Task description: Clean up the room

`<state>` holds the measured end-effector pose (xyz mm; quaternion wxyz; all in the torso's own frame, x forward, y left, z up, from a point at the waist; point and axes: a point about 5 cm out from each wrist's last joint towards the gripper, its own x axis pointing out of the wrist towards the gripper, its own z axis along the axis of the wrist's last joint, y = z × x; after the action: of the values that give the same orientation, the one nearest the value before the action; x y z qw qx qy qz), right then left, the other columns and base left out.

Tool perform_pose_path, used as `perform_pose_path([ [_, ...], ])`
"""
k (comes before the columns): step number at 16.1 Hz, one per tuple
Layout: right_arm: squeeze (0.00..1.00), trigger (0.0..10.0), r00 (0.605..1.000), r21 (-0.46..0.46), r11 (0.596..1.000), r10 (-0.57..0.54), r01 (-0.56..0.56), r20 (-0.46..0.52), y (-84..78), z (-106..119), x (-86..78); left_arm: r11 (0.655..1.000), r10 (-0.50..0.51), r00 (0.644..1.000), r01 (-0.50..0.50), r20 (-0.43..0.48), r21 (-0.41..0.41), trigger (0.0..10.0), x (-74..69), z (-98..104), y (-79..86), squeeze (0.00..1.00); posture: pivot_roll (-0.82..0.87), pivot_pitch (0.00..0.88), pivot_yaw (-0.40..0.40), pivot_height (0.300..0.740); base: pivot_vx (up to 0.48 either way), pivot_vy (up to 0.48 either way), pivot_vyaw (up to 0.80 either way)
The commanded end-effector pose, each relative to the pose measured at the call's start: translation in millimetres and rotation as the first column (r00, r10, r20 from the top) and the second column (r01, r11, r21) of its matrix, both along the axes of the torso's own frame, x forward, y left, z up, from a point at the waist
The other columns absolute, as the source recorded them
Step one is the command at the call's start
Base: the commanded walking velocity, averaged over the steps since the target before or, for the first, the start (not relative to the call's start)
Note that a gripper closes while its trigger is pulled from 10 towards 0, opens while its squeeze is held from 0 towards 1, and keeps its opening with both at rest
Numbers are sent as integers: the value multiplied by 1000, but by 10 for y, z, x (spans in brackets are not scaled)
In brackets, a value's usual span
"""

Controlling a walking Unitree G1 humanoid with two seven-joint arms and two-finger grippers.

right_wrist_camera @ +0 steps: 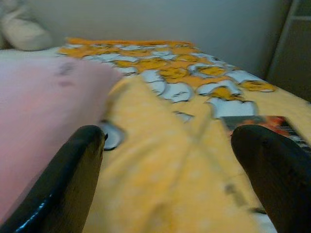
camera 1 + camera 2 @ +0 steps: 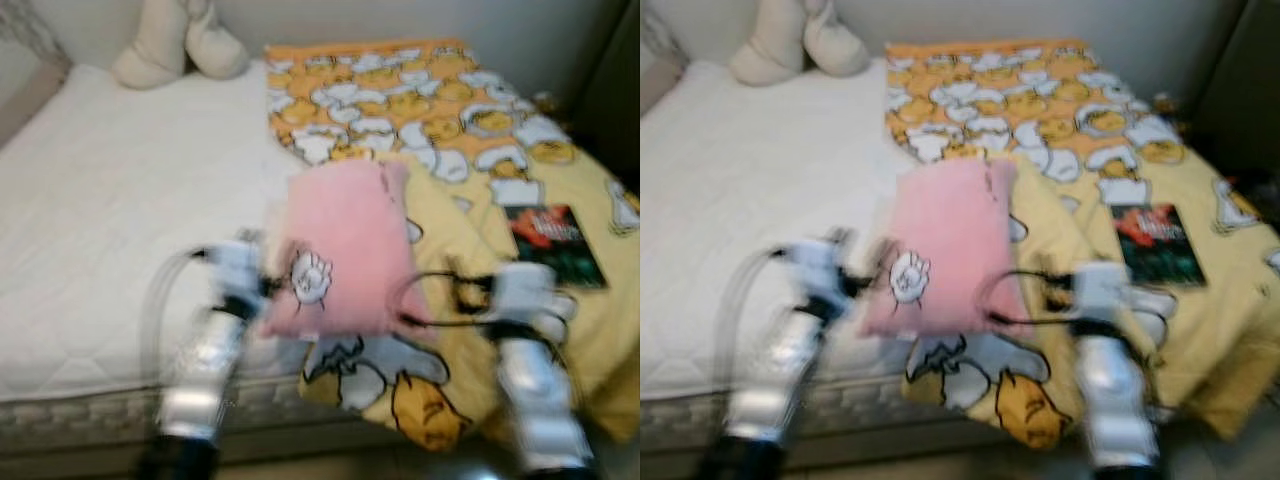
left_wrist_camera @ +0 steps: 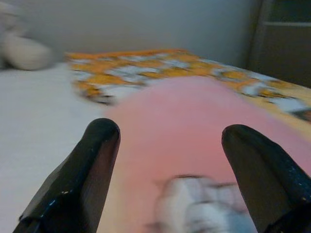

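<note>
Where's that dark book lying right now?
In the left eye view the dark book lies flat on the yellow blanket, on the robot's right, beyond the right pincer and right of the pink pillow.

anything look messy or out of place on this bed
Yes. The yellow cartoon blanket is rumpled and spills over the foot of the white mattress. A pink pillow lies askew at the bed's edge, and a dark book sits loose on the blanket. Both grippers, left and right, are open.

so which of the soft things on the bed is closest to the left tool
The pink pillow, lying right in front of the open left tool. The cream plush sits far off at the head of the bed.
</note>
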<state>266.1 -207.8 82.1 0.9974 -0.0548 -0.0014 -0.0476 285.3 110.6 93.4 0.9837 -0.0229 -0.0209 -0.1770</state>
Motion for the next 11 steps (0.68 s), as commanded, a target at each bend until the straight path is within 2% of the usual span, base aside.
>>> perform_pose_path([
  [1,0,10000,1000,21,1000,21,-21,23,86,63,50,999,37,999,-37,1,29,10000,50,17,134,0,-124,0,35,740,0,0,0],
  [4,0,10000,999,57,998,-21,19,34,-18,141,128,999,53,996,-52,-68,12,10000,233,22,180,0,-120,0,36,740,0,0,0],
  [5,0,10000,999,86,996,-32,29,35,-68,194,208,998,52,992,-54,-112,-18,10000,359,35,207,0,-122,0,40,740,0,0,0],
  [6,0,10000,999,138,990,-23,19,26,-101,256,303,996,14,984,-30,-178,-89,10000,488,26,198,0,-113,0,38,740,0,0,0],
  [8,0,10000,1000,195,981,-14,10,15,-137,300,368,987,-42,968,2,-248,-158,10000,570,-19,152,0,-103,0,45,740,0,0,0],
  [10,0,10000,999,304,952,-7,18,-36,-201,279,397,969,-63,943,-20,-327,-245,10000,672,-46,160,0,-134,55,67,740,0,0,0],
  [11,0,10000,998,354,935,12,8,-54,-196,270,434,966,-41,937,-52,-347,-255,10000,722,-42,200,0,-146,74,74,740,0,0,0],
])
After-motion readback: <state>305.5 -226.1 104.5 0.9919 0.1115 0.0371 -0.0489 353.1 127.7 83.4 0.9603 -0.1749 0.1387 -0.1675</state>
